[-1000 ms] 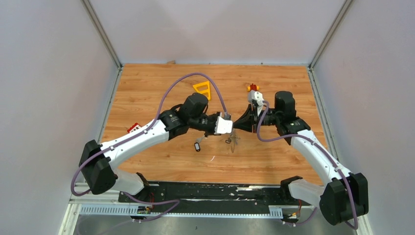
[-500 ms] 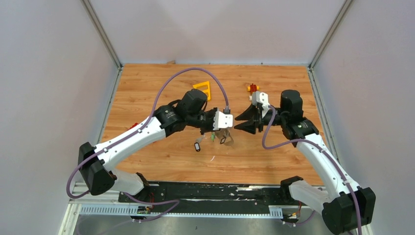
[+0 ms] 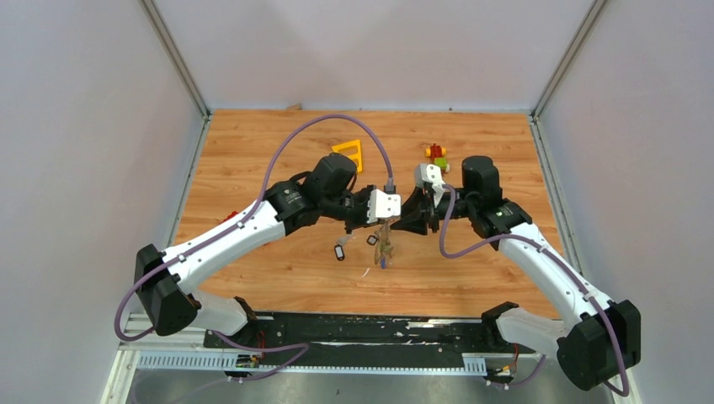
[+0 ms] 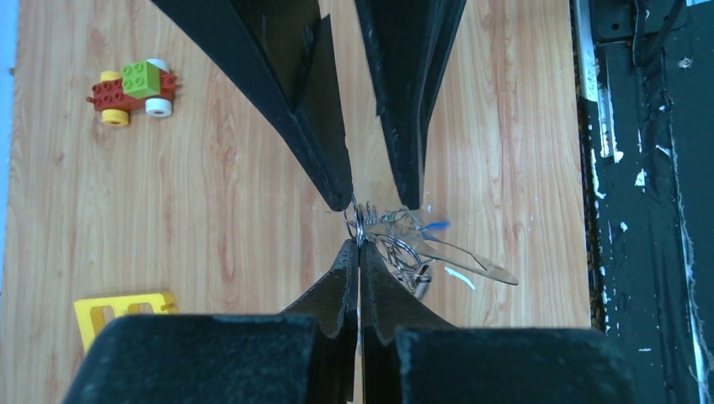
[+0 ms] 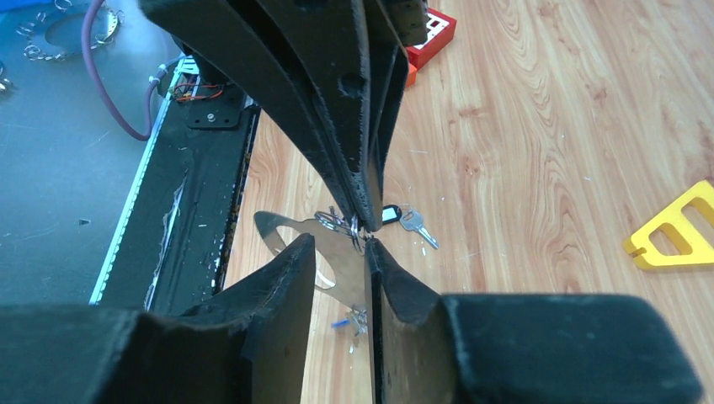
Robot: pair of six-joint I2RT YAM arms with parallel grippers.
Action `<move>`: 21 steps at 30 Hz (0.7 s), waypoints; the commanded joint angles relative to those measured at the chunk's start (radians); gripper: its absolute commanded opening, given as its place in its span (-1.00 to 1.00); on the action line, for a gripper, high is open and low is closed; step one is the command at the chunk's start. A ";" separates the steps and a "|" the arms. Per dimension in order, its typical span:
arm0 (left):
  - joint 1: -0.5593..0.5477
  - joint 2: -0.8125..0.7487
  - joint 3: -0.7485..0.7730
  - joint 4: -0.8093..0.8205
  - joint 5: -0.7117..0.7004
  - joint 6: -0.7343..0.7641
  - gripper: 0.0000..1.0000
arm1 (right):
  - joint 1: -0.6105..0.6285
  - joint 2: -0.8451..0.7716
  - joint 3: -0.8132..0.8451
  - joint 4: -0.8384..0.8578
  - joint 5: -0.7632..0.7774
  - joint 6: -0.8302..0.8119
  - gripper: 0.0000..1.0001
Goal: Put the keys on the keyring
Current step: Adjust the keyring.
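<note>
My left gripper [image 4: 359, 244] is shut on the top of the silver keyring [image 4: 494, 271], where small wire rings bunch. The loop hangs from it above the table [image 3: 385, 246]. My right gripper [image 5: 338, 244] is open and meets it tip to tip, its fingers [image 4: 337, 181] on either side of the loop's flat metal [image 5: 271, 231]. One finger pad lies close against the loop and the other stands off. One of the keys, with a black tag [image 5: 391, 214], lies on the wood to the left and in front. A small blue tag [image 5: 341, 322] shows under the loop.
A yellow triangle frame [image 3: 349, 154] lies behind the left arm. A red-green-yellow toy block figure [image 3: 436, 155] is behind the right gripper. A red block [image 3: 230, 220] sits by the left forearm. The black base rail [image 3: 354, 328] runs along the near edge.
The right gripper opened, backed off to the right, then came back in around the keyring. The left gripper shifted slightly back and the hanging loop slightly left.
</note>
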 commanded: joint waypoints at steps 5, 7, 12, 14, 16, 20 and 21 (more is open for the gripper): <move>-0.005 -0.025 -0.016 0.078 0.054 -0.037 -1.00 | 0.028 0.033 0.014 0.055 0.036 0.004 -0.46; -0.005 -0.026 -0.020 0.083 0.056 -0.043 -1.00 | 0.032 0.037 0.012 0.056 0.039 0.004 -0.51; -0.005 -0.037 -0.035 0.108 0.064 -0.057 -1.00 | 0.036 0.037 0.003 0.052 0.050 -0.002 -0.57; -0.005 -0.049 -0.046 0.129 0.071 -0.064 -1.00 | 0.036 0.030 -0.001 0.046 0.064 -0.013 -0.58; -0.005 -0.066 -0.061 0.152 0.079 -0.071 -1.00 | 0.036 0.022 -0.005 0.045 0.071 -0.020 -0.62; -0.005 -0.091 -0.083 0.181 0.087 -0.074 -1.00 | 0.035 0.007 -0.009 0.033 0.077 -0.036 -0.67; -0.005 -0.093 -0.086 0.183 0.087 -0.073 -1.00 | 0.035 0.004 -0.010 0.031 0.079 -0.040 -0.68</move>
